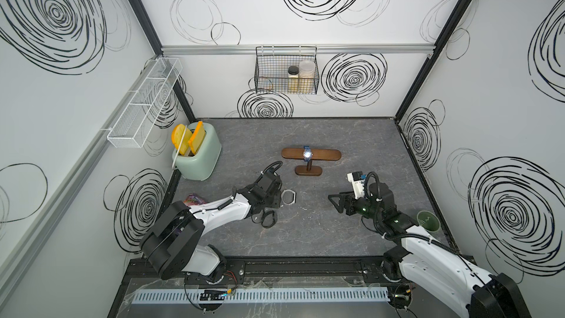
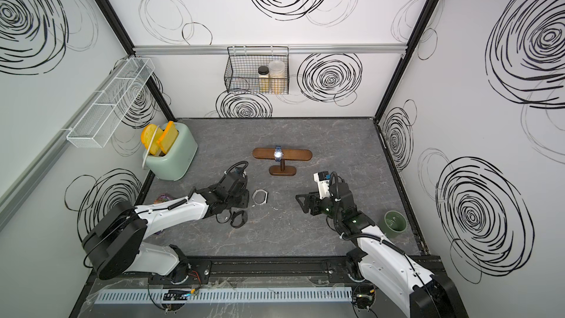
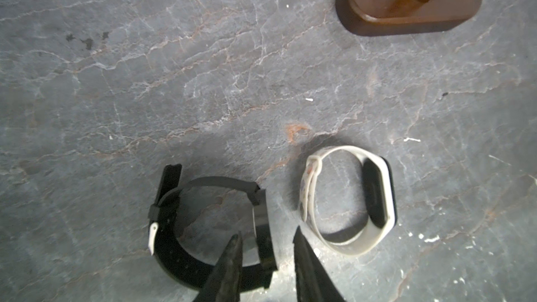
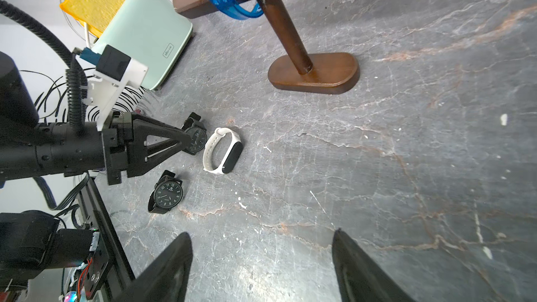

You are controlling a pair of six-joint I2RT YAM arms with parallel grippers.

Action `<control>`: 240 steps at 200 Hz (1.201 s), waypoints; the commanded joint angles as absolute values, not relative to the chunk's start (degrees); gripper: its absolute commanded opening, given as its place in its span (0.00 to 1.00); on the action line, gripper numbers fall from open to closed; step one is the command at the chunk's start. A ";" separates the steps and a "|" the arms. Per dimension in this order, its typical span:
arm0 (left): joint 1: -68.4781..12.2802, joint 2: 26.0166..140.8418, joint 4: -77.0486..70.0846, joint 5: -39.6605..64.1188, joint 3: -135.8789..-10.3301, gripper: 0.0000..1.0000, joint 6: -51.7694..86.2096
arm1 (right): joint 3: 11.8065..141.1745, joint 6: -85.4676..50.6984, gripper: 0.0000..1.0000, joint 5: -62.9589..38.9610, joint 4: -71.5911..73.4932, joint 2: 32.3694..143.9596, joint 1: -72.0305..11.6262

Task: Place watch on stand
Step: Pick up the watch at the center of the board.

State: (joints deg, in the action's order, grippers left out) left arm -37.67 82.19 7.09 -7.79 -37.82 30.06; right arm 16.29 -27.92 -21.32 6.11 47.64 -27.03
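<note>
Hanging on the stand [image 1: 328, 155], a blue watch [image 1: 307, 154] is placed; three more lie on the tabletop [image 1: 305, 234]. Jaws parted, the left pincer [image 3: 267, 232] straddles a black watch [image 3: 168, 245]; the right pincer [image 4: 261, 233] gapes empty.

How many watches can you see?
4: blue watch on the stand; white band on the table; two black watches beside it, one at the left gripper. That arm may hide more.

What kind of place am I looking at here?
Likely a robot test booth rather than a home: the left arm and right arm mounted at a marble-look tabletop, swirl-printed walls, and a staged mint toaster.
</note>
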 commanded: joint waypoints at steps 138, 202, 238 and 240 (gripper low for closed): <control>-30.62 64.64 7.23 14.76 -39.41 0.00 31.95 | 20.95 -32.97 0.72 -26.05 15.04 51.93 -30.37; -21.71 55.71 -15.05 45.96 -31.95 0.00 48.30 | 25.91 -36.41 0.59 -30.25 26.63 58.43 -34.87; -20.44 53.76 -29.35 48.94 -27.41 0.00 60.26 | 30.42 -36.17 0.57 -29.34 31.31 65.04 -40.07; -20.40 53.65 -29.79 49.00 -27.31 0.00 60.53 | 30.48 -36.20 0.56 -29.24 31.69 65.41 -40.34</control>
State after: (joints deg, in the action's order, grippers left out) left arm -21.56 55.42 -14.72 42.74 -29.19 49.65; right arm 27.88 -35.40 -29.12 25.08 62.41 -37.58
